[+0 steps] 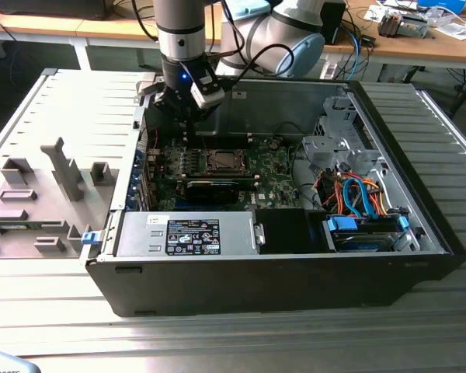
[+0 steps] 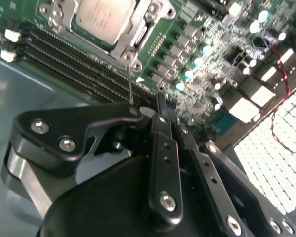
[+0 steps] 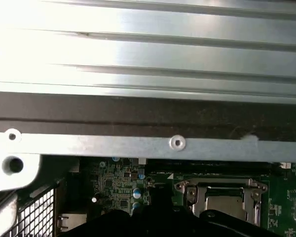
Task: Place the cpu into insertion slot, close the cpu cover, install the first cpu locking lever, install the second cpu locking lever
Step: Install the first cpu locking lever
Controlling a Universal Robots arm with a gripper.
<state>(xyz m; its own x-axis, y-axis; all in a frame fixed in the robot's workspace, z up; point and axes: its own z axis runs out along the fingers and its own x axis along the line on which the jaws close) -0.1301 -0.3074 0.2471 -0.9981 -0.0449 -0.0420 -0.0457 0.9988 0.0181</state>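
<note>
Under closed cpu cover, cpu flat.

A robotics lab, as we see it.
We note an opened computer case on a ribbed metal table, wooden desks strewn with cables behind.

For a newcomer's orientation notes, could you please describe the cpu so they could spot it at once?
Look inside the open computer case, at the green motherboard. Near its middle sits the cpu, a flat, dull silver-grey square framed by the shiny metal cpu cover, unlike the long dark memory slots alongside.
</note>
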